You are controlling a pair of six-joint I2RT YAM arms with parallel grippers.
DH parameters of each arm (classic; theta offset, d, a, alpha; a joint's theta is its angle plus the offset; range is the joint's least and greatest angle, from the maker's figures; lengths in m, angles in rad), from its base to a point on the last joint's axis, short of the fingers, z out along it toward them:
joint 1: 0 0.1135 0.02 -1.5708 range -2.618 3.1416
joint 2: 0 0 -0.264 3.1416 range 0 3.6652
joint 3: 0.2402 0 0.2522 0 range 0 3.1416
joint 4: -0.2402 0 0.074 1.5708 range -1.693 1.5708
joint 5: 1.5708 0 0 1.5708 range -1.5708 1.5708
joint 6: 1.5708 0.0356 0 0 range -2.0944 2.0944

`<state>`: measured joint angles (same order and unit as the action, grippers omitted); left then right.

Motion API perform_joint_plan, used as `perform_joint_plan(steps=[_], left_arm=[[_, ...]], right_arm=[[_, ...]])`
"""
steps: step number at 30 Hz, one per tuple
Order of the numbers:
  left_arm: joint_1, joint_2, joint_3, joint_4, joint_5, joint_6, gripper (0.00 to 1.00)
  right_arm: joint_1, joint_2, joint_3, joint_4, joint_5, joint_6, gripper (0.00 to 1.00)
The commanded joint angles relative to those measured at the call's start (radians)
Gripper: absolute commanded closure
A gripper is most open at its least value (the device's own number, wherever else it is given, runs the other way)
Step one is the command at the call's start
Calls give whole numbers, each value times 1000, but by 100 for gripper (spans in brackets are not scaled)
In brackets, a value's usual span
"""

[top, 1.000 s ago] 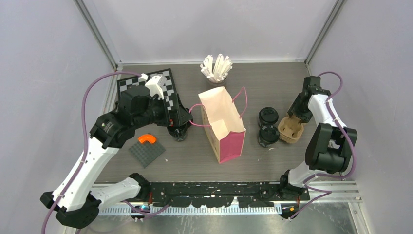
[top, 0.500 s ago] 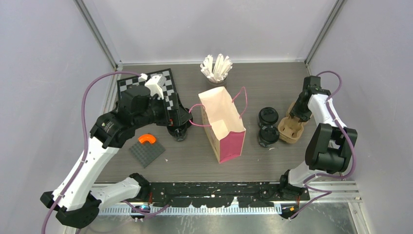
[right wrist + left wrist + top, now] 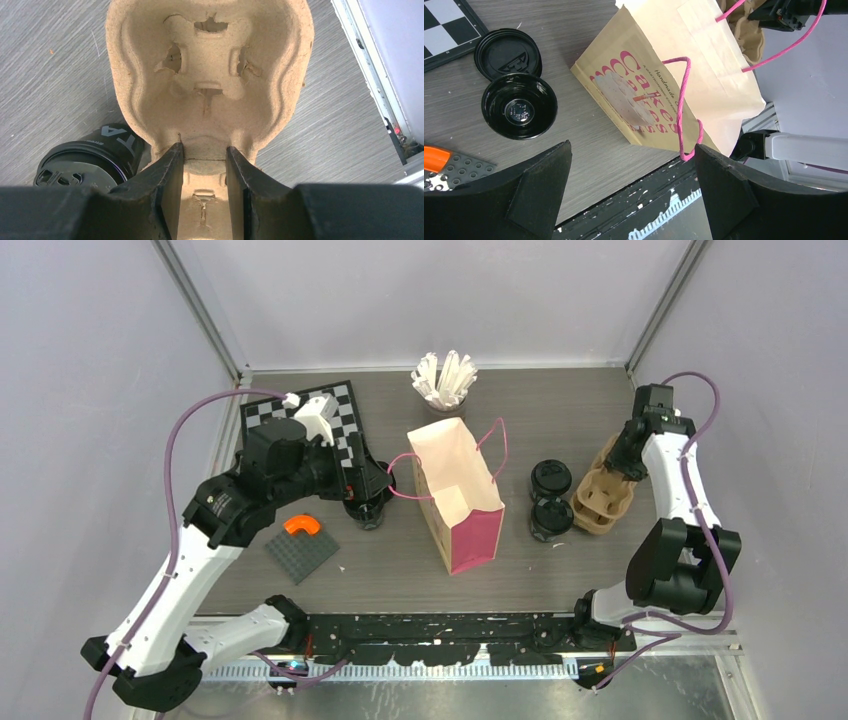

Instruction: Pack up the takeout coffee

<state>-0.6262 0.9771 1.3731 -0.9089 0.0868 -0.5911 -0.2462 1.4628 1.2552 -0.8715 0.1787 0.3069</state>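
Table [image 3: 600, 400]: lidded cups [image 3: 551, 480] between bag [image 3: 462, 505] and carrier [image 3: 598, 502]

A robotics lab test cell — plain grey walls [image 3: 90, 390], aluminium frame posts [image 3: 200, 312], checkerboard calibration board [image 3: 350, 412] on the table [image 3: 560, 410].

Pink paper bag [image 3: 704, 65] — small "Handmade" beside large pink "Cakes"; black cup [image 3: 100, 155] — white letters "TA"
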Motion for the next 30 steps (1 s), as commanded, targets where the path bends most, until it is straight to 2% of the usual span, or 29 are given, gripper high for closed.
perform_joint_plan(steps=[1,7,13,16,19,22,25,30], left_arm=[[-2,-7,-2,45,-28,6,6],[-1,53,95,-64,-66,25,7],[-1,68,93,-68,-65,4,8],[-1,71,80,-68,-61,2,8],[-1,72,74,-65,-66,0,8],[0,79,68,-52,-62,-5,8],[-2,87,69,-49,-48,-16,8],[0,93,75,-62,-63,-66,8]], right_arm=[[-4,-36,75,-60,24,21,63],[-2,-83,229,-103,39,48,63],[46,-64,503,-153,13,74,62],[135,-42,631,-164,47,83,62],[277,-2,762,-177,103,96,62],[397,51,908,-186,85,149,62],[466,96,1046,-181,62,200,62],[524,103,1069,-75,-34,304,62]])
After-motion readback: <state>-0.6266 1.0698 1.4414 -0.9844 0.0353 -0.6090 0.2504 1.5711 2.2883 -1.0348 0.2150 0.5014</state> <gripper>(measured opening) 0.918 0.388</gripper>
